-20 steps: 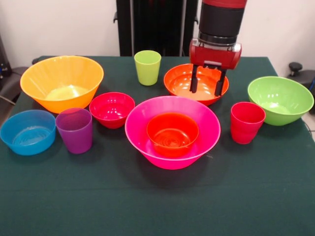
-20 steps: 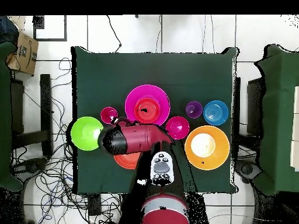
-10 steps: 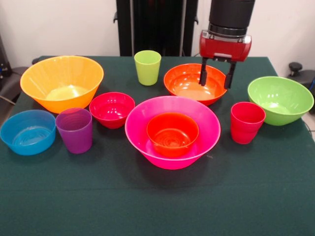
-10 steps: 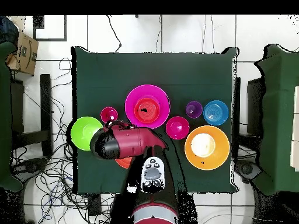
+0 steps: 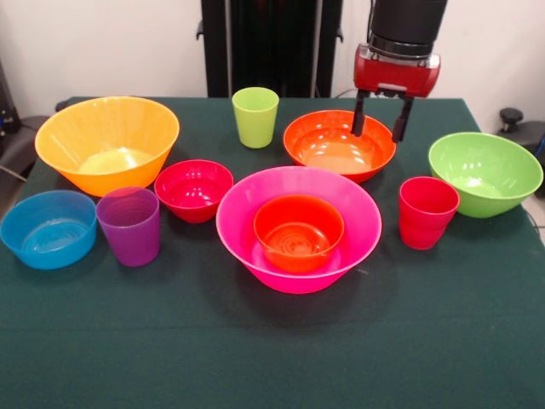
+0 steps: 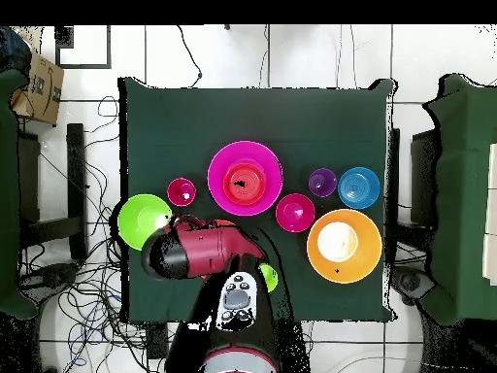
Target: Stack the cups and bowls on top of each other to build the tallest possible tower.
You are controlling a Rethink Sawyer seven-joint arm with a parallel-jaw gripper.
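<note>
The hand [image 5: 380,124] hangs empty with its 2 fingers spread, above the near right rim of the orange-red bowl [image 5: 339,144], seemingly between picks. The tower [image 5: 298,227] sits mid-surface: just a small orange bowl [image 5: 298,230] nested in the wide pink bowl [image 5: 294,204], widest lowest for steadiness. The other bowls and the 3 ribbed, translucent cups lie scattered singly on the green cloth surface [image 5: 255,349]. Everything is glossy, round plastic that nests easily.
</note>
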